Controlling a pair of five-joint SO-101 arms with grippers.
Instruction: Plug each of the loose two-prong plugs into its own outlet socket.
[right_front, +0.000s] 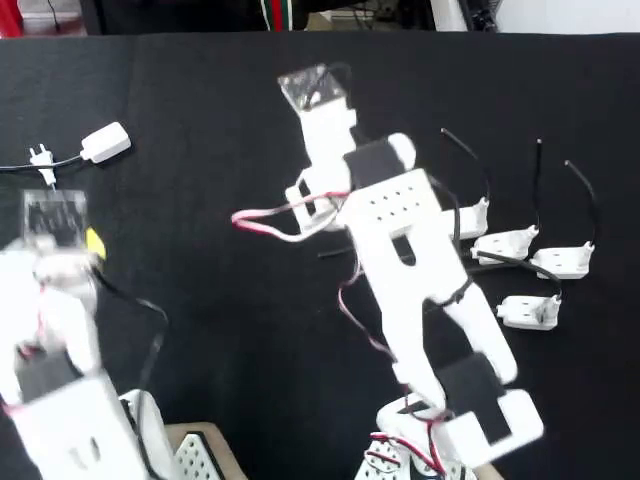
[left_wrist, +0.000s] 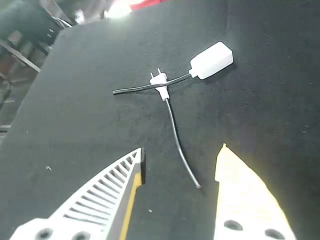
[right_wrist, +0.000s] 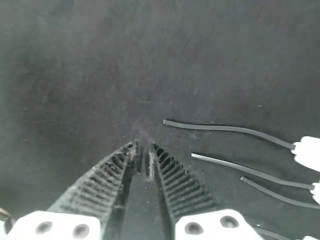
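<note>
**Black cloth-covered table (right_front: 220, 100), seen from above.** Two white plastic arms stand on it.

- **Right arm (right_front: 410, 250):** it runs from 6 o'clock toward 12.
- **Right gripper (right_wrist: 144, 149):** the ribbed jaws are drawn together with a thin slit between them. They hold nothing and hang over bare cloth.
- **Left arm (right_front: 60, 350):** it stands at 8 o'clock.
- **Left gripper (left_wrist: 181, 148):** the jaws are partly open and empty.
- **Four white plastic fittings (right_front: 505, 244):** these lie clustered at 3 o'clock, each trailing a short black lead. The high view does not show which are plugs and which are sockets. The right wrist view cuts them off at its edge and shows four of the leads.
- **One white rectangular outlet socket (right_front: 105, 142):** it lies at 10 o'clock.
- **One small white two-prong plug (left_wrist: 159, 80):** it lies loose just beside the socket. The left wrist view shows its prongs pointing away from the gripper and the socket's black cable (left_wrist: 142, 88) crossing over it, which the high view leaves indistinct.
</note>
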